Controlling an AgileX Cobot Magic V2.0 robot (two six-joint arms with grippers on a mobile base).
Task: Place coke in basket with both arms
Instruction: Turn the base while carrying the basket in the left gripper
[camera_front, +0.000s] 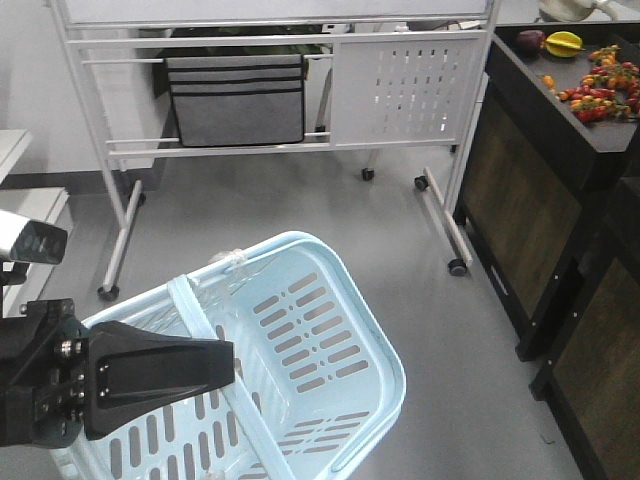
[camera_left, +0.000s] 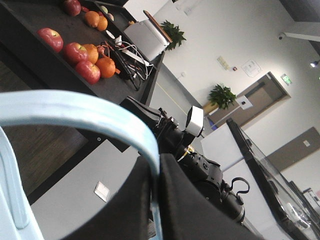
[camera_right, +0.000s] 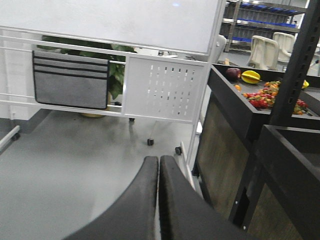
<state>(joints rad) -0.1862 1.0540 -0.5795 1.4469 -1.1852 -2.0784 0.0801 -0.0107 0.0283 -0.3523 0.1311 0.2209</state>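
The pale blue basket (camera_front: 392, 352) shows tilted at the lower left of the front view, above the grey floor. My left gripper (camera_front: 228, 362) is shut on one of its flat swing handles (camera_front: 196, 318). In the left wrist view the handle (camera_left: 75, 107) curves down between the black fingers of the left gripper (camera_left: 159, 165). My right gripper (camera_right: 158, 160) is shut and empty, with its fingers pressed together over the grey floor. The coke is out of view in every frame.
A white wheeled rack (camera_front: 400, 90) with a grey fabric bin (camera_front: 236, 100) stands behind. A dark shelf unit with fruit (camera_front: 590, 85) is at the right. A clear plastic thing (camera_front: 230, 262) lies at the basket's far rim. Another black arm (camera_left: 200, 165) is beside the handle.
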